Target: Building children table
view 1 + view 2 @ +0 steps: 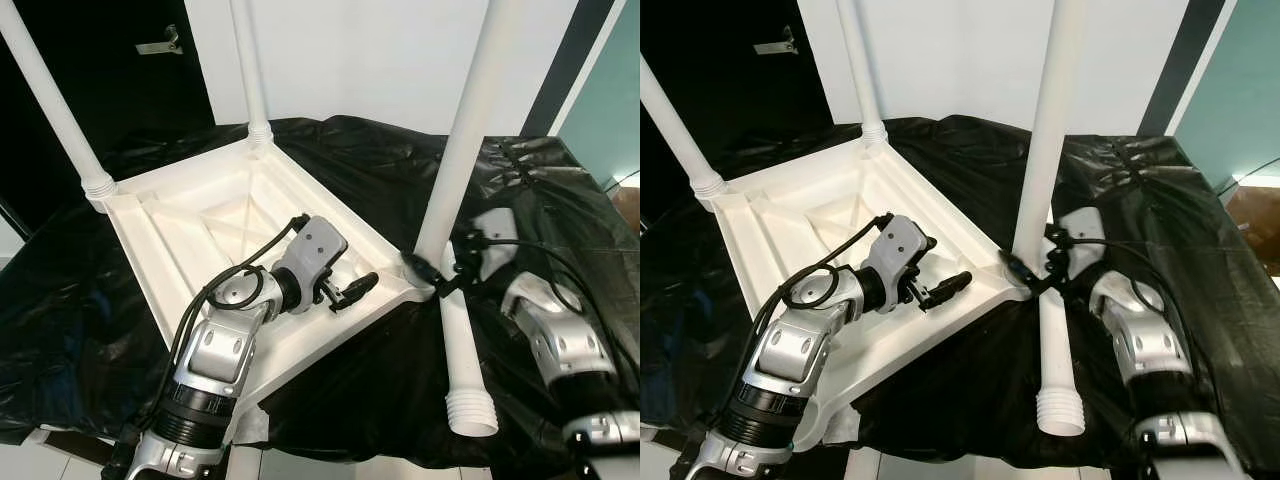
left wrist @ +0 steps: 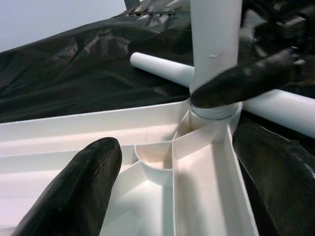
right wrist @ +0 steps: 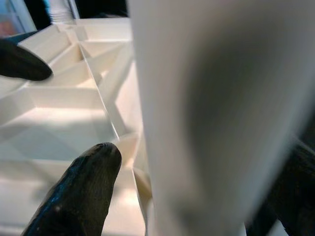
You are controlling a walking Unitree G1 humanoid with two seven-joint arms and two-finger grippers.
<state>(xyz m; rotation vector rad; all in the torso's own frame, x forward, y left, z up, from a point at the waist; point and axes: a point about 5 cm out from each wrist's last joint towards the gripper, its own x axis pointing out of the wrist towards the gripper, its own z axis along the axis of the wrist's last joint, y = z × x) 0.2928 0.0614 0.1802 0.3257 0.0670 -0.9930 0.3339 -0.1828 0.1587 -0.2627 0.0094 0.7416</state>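
Observation:
The white table top [image 1: 200, 230] lies upside down on a black cloth, ribs facing up. Two white legs [image 1: 50, 100] [image 1: 250, 70] stand in its far corners. A third leg [image 1: 465, 130] stands upright in the right corner socket. My right gripper [image 1: 430, 270] is open at this leg's base, one finger [image 3: 78, 191] beside the leg [image 3: 221, 113]. My left gripper [image 1: 350, 292] hovers open over the ribbed underside just left of that corner, its fingers [image 2: 74, 191] spread and holding nothing. A fourth leg [image 1: 465, 370] lies loose on the cloth by the right corner.
The black cloth [image 1: 560, 200] covers the whole work surface, and its front edge runs just below the loose leg's ribbed end. A dark door with a handle [image 1: 160, 45] is behind on the left. A white wall stands behind the surface.

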